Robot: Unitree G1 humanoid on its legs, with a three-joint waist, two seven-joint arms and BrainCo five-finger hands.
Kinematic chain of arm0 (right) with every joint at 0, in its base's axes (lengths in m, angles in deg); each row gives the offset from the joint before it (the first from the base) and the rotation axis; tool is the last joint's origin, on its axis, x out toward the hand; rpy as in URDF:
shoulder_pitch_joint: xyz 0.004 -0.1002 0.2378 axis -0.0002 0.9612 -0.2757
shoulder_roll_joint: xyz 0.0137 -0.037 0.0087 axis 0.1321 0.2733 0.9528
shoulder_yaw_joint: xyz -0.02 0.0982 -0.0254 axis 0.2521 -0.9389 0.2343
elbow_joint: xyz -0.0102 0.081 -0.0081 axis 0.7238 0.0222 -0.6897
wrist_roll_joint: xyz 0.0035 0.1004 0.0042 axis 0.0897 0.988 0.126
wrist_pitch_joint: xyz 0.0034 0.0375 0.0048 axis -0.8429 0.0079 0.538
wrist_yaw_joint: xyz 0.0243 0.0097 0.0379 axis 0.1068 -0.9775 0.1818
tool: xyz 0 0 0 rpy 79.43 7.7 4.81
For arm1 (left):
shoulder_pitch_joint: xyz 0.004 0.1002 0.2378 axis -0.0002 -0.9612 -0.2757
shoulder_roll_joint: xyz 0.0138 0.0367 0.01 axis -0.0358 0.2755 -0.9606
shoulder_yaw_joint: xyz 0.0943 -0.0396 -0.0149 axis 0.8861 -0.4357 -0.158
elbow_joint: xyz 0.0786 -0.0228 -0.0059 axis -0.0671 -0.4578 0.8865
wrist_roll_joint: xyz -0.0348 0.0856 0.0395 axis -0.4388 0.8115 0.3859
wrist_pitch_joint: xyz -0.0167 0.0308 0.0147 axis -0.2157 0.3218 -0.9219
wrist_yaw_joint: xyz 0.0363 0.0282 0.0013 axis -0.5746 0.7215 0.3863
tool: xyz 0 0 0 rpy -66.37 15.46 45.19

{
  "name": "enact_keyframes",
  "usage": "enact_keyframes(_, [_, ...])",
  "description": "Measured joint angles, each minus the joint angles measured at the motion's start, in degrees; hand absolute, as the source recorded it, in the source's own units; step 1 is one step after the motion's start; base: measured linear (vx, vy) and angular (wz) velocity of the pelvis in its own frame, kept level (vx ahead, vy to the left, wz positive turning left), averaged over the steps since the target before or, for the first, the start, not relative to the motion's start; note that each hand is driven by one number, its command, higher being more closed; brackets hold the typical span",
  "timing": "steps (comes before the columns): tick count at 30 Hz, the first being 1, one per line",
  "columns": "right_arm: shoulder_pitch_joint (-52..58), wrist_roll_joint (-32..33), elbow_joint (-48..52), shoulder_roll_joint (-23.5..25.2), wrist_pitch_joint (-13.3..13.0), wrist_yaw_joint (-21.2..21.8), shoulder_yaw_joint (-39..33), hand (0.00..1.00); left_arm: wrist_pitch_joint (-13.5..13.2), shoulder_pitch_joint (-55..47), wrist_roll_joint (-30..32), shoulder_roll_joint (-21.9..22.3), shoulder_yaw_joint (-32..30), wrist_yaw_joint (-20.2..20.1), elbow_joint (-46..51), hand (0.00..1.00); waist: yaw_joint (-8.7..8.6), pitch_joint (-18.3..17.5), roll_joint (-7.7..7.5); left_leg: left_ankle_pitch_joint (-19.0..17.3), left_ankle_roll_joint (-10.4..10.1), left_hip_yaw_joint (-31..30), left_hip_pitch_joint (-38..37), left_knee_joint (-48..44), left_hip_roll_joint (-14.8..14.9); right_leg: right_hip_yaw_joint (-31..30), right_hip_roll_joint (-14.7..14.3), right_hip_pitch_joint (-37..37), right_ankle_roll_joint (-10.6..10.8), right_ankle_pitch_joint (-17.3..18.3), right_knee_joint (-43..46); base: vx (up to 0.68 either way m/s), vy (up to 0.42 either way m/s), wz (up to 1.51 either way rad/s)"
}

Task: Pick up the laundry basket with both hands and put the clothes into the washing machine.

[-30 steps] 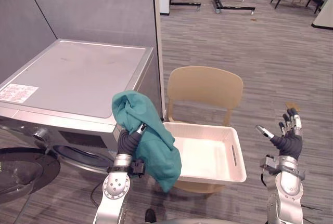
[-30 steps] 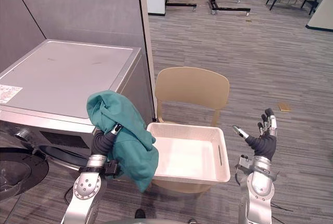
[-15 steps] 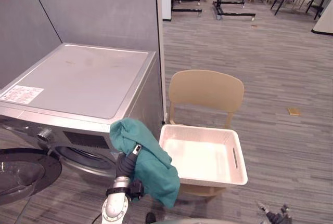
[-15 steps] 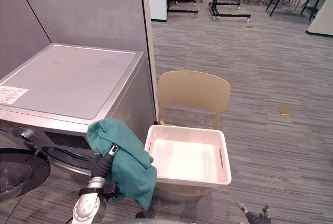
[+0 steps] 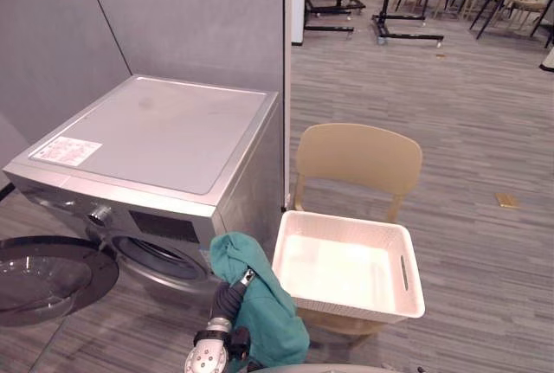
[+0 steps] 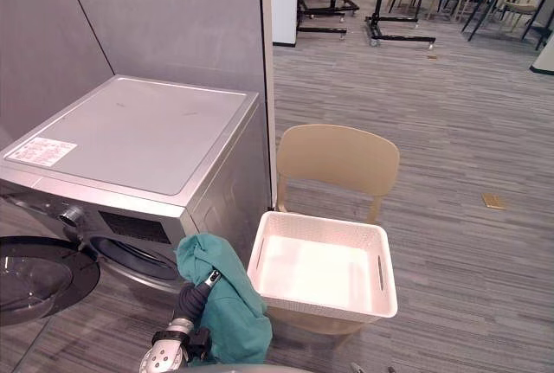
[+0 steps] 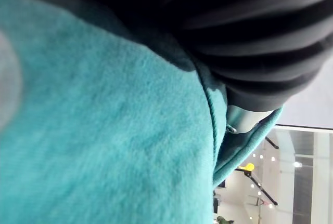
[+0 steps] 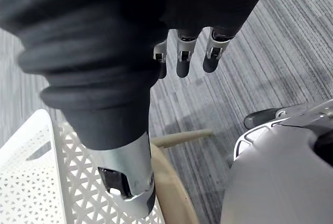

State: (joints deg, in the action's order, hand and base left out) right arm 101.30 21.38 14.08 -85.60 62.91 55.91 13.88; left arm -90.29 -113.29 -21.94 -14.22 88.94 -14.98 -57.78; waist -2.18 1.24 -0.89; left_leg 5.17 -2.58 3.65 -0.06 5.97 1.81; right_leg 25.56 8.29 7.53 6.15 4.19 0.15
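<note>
At the bottom of the frame, left of centre, our left hand (image 5: 227,300) is closed on the teal cloth (image 5: 273,325). The cloth bunches over the hand and hangs to its right, low and close to us. Our right hand (image 8: 183,63) shows in its wrist view with fingers loose and nothing in them, above the floor (image 8: 229,99) beside the basket.

To do this step well, we should keep the grip firm and carry the cloth up and left to the drum mouth (image 5: 160,258). We should let go only once most of the cloth is past the rim. The hanging fold could catch on the open door (image 5: 39,276) at lower left, so we would come in from the right.

Just right of the cloth, the white basket (image 5: 414,282) sits on the chair (image 5: 359,161) and looks empty. The washer (image 5: 156,135) stands beyond, at centre left.
</note>
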Motion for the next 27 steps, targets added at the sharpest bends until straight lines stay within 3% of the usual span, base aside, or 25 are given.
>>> enact_keyframes(3, [-1.66, 0.81, -1.71, -1.15, 0.05, -0.24, 1.33, 0.00, 0.26, 3.40, -0.05, -0.83, 0.24, 0.68, 0.14, 1.00, 1.36, 1.01, -1.14, 0.66, 0.86, -3.31, 3.62, -0.59, -0.77, 4.60, 1.58, -3.04, -0.05, 2.94, 6.19, 0.04, -0.015, 0.85])
enact_keyframes(5, [-3.50, 0.91, -2.31, -1.48, 0.03, -1.18, 1.39, 0.00, 0.26, 6.19, -0.06, -0.77, 1.58, 1.68, 0.46, 1.00, 1.00, 1.43, -1.30, -2.17, 4.87, 3.05, 8.39, -2.87, 0.12, 10.25, 3.39, -5.06, -0.51, 3.46, 8.63, 0.05, 0.013, 1.51])
enact_keyframes(6, [-5.42, 0.93, -3.80, -1.62, 0.05, -1.35, 1.36, 0.00, 0.24, 8.14, -0.07, -0.68, 1.66, 1.88, 0.38, 1.00, 0.09, 2.74, -2.42, -4.00, 7.14, 10.67, 10.82, -6.42, 2.16, 12.99, 5.24, -5.62, -0.89, 2.92, 9.03, 0.11, 0.086, 1.47])
enact_keyframes(7, [-7.20, 0.92, -4.01, -2.35, 0.06, -1.35, 1.42, 0.00, 0.30, 9.47, -0.07, 0.00, 1.95, 2.23, 0.26, 1.00, 0.01, 4.07, -1.77, -4.59, 8.38, 19.71, 12.01, -11.36, 5.66, 15.53, 6.45, -5.40, -0.89, 2.89, 11.03, 0.12, 0.119, 1.29])
enact_keyframes(9, [-7.84, 0.75, -3.90, -3.33, 0.06, -1.35, 1.34, 0.00, 0.39, 10.00, -0.06, 0.89, 2.93, 2.88, -0.06, 1.00, -0.93, 4.14, -1.16, -4.89, 8.46, 27.67, 11.28, -15.46, 9.81, 17.54, 7.98, -4.41, -0.90, 2.92, 14.07, 0.15, 0.118, 0.96])
enact_keyframes(10, [-7.77, 0.66, -4.53, -4.22, 0.26, -1.85, -0.01, 0.00, 0.37, 11.46, -0.04, 1.86, 4.84, 2.89, -0.59, 1.00, -2.16, 4.23, -1.00, -4.33, 9.40, 31.47, 10.78, -18.07, 8.81, 19.80, 10.94, -4.37, -1.13, 3.04, 20.04, 0.17, 0.198, 1.37])
enact_keyframes(11, [-7.31, 0.47, -5.27, -4.28, 0.25, -1.82, -1.65, 0.00, 0.36, 13.37, 0.07, 2.64, 5.72, 3.10, -1.08, 1.00, -4.07, 5.04, 0.53, -3.97, 9.93, 30.14, 11.66, -19.47, 8.28, 19.73, 11.57, -5.94, 1.83, 7.27, 22.22, 0.13, 0.182, 1.31])
enact_keyframes(12, [-6.93, 0.46, -5.47, -3.97, 0.23, -1.71, -2.14, 0.00, 0.32, 14.72, 0.28, 2.98, 5.80, 3.31, -1.40, 1.00, -4.51, 4.48, -0.54, -3.93, 9.95, 29.29, 12.20, -19.69, 7.67, 19.45, 11.40, -6.29, 0.81, 6.97, 17.76, 0.02, 0.050, 1.03])
enact_keyframes(13, [-6.47, 0.46, -5.18, -3.50, 0.42, -1.86, -1.72, 0.00, -0.44, 17.74, 0.66, 2.84, 6.33, 4.22, -2.60, 1.00, -4.64, 4.82, -1.87, -11.11, 12.06, 31.17, 14.96, -28.47, 10.15, 20.07, 13.23, -6.63, 1.43, -0.39, 14.92, 0.02, 0.014, 0.53])
enact_keyframes(14, [-6.21, 0.44, -5.32, -4.20, 0.83, -2.31, -1.45, 0.00, -0.43, 19.96, 0.81, 3.05, 8.09, 4.25, -4.80, 1.00, -4.49, 4.72, -0.20, -15.28, 11.67, 32.48, 16.54, -36.28, 15.34, 21.67, 13.23, -6.71, 1.24, -0.53, 16.41, 0.06, 0.121, 0.25])
enact_keyframes(15, [-6.00, 0.45, -5.74, -5.02, 1.19, -2.42, -1.64, 0.00, -0.35, 21.44, 1.12, 2.92, 10.42, 4.06, -6.39, 1.00, -4.45, 4.52, 0.44, -17.26, 8.57, 32.24, 17.26, -41.05, 18.47, 22.35, 14.06, -6.00, 1.83, -0.77, 16.67, 0.07, 0.273, 0.09])
enact_keyframes(16, [-4.89, 0.43, -5.54, -6.29, 1.47, -2.46, -1.53, 0.00, -0.32, 22.07, 1.15, 3.27, 13.12, 3.83, -7.03, 1.00, -4.77, 4.05, 1.61, -18.02, 5.38, 30.64, 17.17, -42.76, 21.05, 23.06, 14.77, -4.64, 4.01, -1.92, 15.64, 0.13, 0.443, 0.17])
enact_keyframes(17, [-4.37, 0.42, -5.59, -7.20, 1.58, -2.56, -1.66, 0.00, -0.68, 22.13, 1.22, 4.23, 15.45, 3.22, -7.01, 1.00, -4.69, 3.38, 2.78, -19.50, -0.60, 28.39, 17.45, -40.96, 20.75, 23.00, 15.97, -4.41, 6.28, -3.39, 15.16, 0.11, 0.441, 0.25])
enact_keyframes(19, [-5.34, 0.38, -5.93, -6.07, 2.07, -2.50, -2.11, 0.00, -0.93, 23.06, 1.79, 3.00, 16.36, 2.55, -7.00, 1.00, -4.63, 3.30, 1.85, -22.19, 1.90, 29.31, 19.30, -44.31, 18.26, 22.96, 18.54, -5.17, 6.11, -6.90, 13.47, 0.15, 0.469, 0.18])
enact_keyframes(20, [-5.66, 0.05, -6.04, -4.47, 2.07, -2.35, -1.77, 0.00, -0.93, 22.85, 1.81, 1.41, 16.06, 2.56, -7.02, 1.00, -3.59, 3.38, 1.19, -23.62, 4.15, 29.64, 21.44, -47.58, 18.16, 22.95, 19.32, -6.00, 5.94, -9.73, 12.44, 0.14, 0.408, 0.03])
enact_keyframes(21, [-5.77, -0.11, -6.11, -3.85, 2.10, -2.33, -1.46, 0.00, -0.93, 22.68, 1.85, 0.58, 15.48, 2.58, -7.02, 1.00, -3.19, 3.62, 0.88, -24.25, 5.17, 29.97, 21.94, -48.77, 18.12, 22.88, 19.88, -6.35, 5.87, -11.00, 12.58, 0.10, 0.358, 0.02])
enact_keyframes(22, [-5.86, -0.09, -5.95, -3.53, 2.12, -2.33, -0.88, 0.00, -0.93, 21.99, 1.85, -1.08, 14.53, 2.84, -7.02, 1.00, -3.13, 3.95, 0.65, -25.30, 6.72, 30.47, 22.14, -49.43, 17.06, 20.80, 21.24, -7.40, 2.25, -11.96, 14.51, 0.08, 0.350, 0.19])
enact_keyframes(23, [-5.94, -0.10, -5.38, -3.86, 2.03, -2.27, -0.40, 0.00, -0.92, 21.42, 1.84, -2.72, 14.51, 2.79, -7.02, 1.00, -3.27, 4.31, 1.08, -26.50, 7.28, 29.92, 21.35, -47.51, 15.47, 12.07, 20.63, -10.44, -2.68, -6.84, 18.70, 0.07, 0.408, 0.30])
enact_keyframes(24, [-6.01, -0.09, -5.19, -3.94, 1.94, -2.17, 0.08, 0.00, -0.89, 21.26, 1.83, -3.32, 14.56, 2.74, -7.04, 1.00, -3.51, 4.45, 1.22, -26.76, 7.23, 29.39, 20.63, -45.87, 14.42, 7.01, 19.13, -11.51, -2.26, -3.73, 20.61, 0.04, 0.379, 0.51])
enact_keyframes(25, [-6.04, -0.08, -4.79, -3.84, 1.92, -2.03, 1.03, 0.00, -0.86, 21.39, 1.82, -3.92, 14.79, 2.64, -7.09, 1.00, -3.58, 5.47, 0.96, -26.80, 7.18, 28.37, 17.82, -41.80, 11.65, -0.45, 15.54, -12.10, -0.91, 2.10, 23.81, 0.01, 0.304, 0.68])
enact_keyframes(26, [-5.87, -0.07, -4.67, -3.84, 1.92, -1.47, 1.82, 0.00, -0.87, 21.27, 1.82, -3.99, 15.18, 2.57, -7.08, 1.00, -3.58, 6.44, 0.70, -26.42, 6.94, 27.08, 14.76, -38.16, 8.70, -4.52, 11.92, -12.35, -1.46, 7.48, 27.44, 0.01, 0.204, 0.68])
enact_keyframes(27, [-5.77, -0.06, -4.68, -3.87, 1.93, -1.08, 1.88, 0.00, -0.88, 21.08, 1.83, -3.96, 15.42, 2.49, -7.08, 1.00, -3.57, 6.45, 0.55, -26.43, 7.03, 26.44, 13.66, -36.88, 7.44, -5.78, 10.49, -13.03, -1.97, 9.53, 29.15, 0.00, 0.113, 0.56])
